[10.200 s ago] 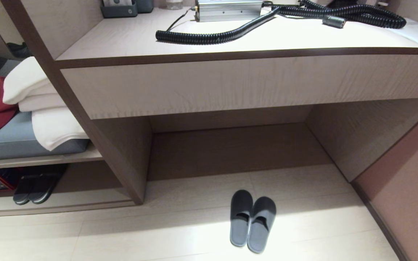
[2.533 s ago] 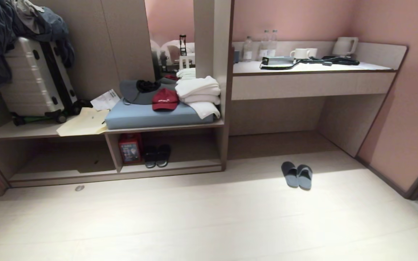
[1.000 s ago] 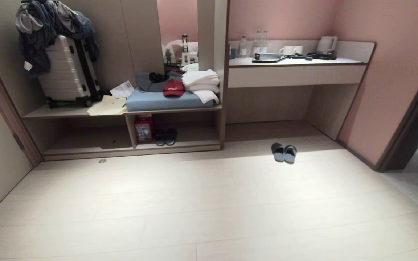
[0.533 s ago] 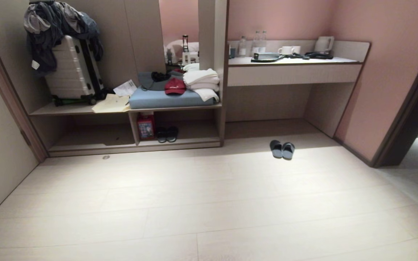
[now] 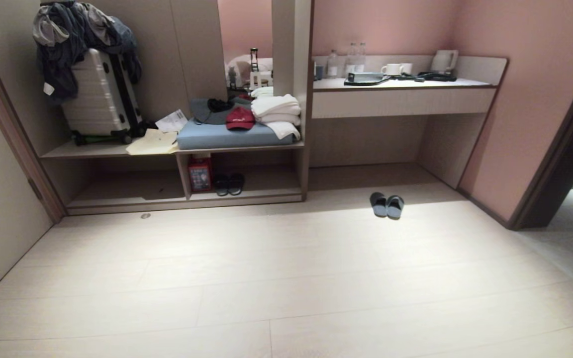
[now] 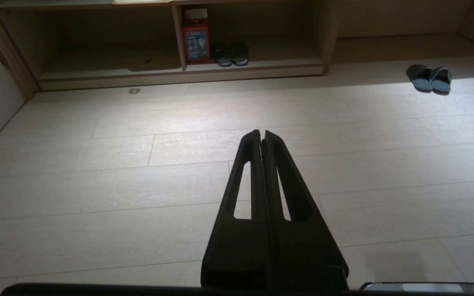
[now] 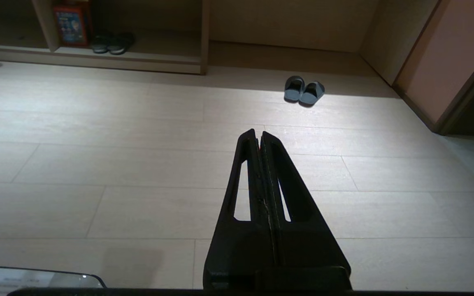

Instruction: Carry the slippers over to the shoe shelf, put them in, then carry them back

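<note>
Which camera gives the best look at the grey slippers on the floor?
The right wrist view: the slippers lie side by side, unobstructed and largest. The head view shows them smaller, before the desk; the left wrist view shows them near the picture's edge.

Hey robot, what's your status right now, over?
Left tool and right tool both shut, empty, over bare floor. Slippers side by side on the floor before the desk, outside the shoe shelf. Nothing in between.

The pale plank floor (image 5: pixel 286 278) carries the slippers (image 5: pixel 386 205) side by side, in front of the desk's open recess. In the shoe shelf (image 5: pixel 246 196) sit a black pair (image 5: pixel 229 183) and what looks like a red box (image 5: pixel 199 174).
</note>
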Tool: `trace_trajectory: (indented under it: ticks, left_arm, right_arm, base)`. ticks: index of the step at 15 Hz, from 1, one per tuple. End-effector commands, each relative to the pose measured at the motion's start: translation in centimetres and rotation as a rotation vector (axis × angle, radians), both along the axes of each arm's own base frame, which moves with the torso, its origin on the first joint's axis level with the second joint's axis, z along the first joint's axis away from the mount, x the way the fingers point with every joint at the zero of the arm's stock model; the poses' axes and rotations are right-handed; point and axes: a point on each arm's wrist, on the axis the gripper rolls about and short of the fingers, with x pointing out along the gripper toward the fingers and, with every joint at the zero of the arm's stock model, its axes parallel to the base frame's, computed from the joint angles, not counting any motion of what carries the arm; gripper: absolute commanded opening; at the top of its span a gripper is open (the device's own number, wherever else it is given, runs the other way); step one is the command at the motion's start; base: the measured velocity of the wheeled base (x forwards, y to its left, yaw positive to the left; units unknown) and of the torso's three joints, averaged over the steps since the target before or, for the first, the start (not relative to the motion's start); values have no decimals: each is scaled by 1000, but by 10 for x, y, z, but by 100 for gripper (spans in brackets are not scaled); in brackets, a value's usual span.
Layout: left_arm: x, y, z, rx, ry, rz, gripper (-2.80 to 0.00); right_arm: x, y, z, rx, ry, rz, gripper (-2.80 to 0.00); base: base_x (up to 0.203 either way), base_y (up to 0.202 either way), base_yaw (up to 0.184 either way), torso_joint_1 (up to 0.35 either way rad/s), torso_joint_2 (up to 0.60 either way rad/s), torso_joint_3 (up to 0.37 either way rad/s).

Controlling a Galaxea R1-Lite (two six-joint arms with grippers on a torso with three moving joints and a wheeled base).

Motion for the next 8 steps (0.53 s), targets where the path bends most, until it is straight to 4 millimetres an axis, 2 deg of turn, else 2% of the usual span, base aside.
trace_trajectory:
  ticks: [1, 8]
  left_arm:
    - [0, 0, 0, -1, 2, 2, -280]
    - [0, 0, 0, 1, 1, 0, -280]
  right_arm:
    - [0, 0, 0, -1, 0, 1, -280]
    - [0, 0, 0, -1, 0, 1, -280]
  base:
    - [0, 0, 0, 0, 0, 0]
    - [0, 0, 0, 0, 0, 0]
